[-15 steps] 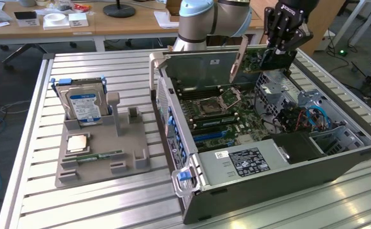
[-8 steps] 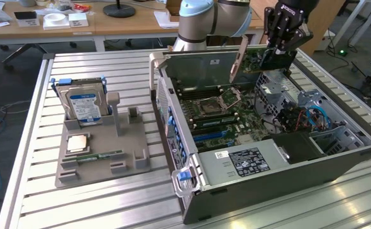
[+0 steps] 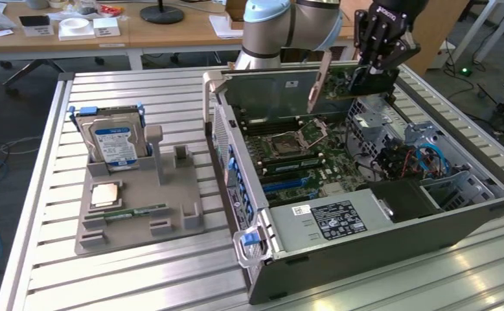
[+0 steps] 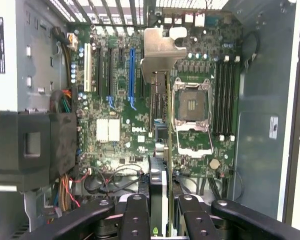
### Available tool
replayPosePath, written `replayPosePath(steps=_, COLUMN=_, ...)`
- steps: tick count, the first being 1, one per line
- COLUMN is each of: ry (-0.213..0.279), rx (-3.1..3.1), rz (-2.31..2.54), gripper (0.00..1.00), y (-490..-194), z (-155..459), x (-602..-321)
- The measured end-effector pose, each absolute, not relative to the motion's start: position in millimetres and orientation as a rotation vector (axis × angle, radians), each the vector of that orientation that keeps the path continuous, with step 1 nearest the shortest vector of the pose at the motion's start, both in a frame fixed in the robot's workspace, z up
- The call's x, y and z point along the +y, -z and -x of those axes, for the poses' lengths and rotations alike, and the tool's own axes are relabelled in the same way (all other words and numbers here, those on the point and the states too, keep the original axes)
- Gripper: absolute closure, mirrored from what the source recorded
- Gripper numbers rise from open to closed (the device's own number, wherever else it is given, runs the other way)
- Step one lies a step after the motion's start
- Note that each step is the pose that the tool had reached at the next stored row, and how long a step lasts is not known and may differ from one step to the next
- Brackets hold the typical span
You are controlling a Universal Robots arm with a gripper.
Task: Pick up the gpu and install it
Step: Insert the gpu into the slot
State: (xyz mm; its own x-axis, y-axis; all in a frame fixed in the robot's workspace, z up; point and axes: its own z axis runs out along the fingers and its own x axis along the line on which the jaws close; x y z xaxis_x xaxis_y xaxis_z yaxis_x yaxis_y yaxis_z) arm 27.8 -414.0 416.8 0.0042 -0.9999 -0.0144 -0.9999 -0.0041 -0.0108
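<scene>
**Slatted bench: card lifted, slot unfilled**

On the slatted metal table (image 3: 45,278), the open computer case (image 3: 365,243) lies on its side. The gripper (image 3: 368,76) hangs over it, fingers clamped on the gpu (image 3: 339,81), which stands on edge above the motherboard (image 3: 300,162). The pickup looks done and the seating is left: the card appears clear of the board, with the blue slot (image 4: 131,75) beside it unfilled. Cables (image 3: 425,159) crowd the case's far side. The hard drive (image 3: 114,144) and memory stick (image 3: 137,211) sit in the grey fixture (image 3: 174,223), well apart.
</scene>
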Motion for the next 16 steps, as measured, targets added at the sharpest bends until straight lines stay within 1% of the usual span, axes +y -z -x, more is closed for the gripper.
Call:
replayPosePath(steps=10, ry=-0.003, rx=2.203, rz=2.213, gripper=0.73, y=-416, z=-11, x=-414)
replayPosePath(steps=16, ry=-0.003, rx=2.204, rz=2.213, gripper=0.73, y=-407, z=-4, x=-414)
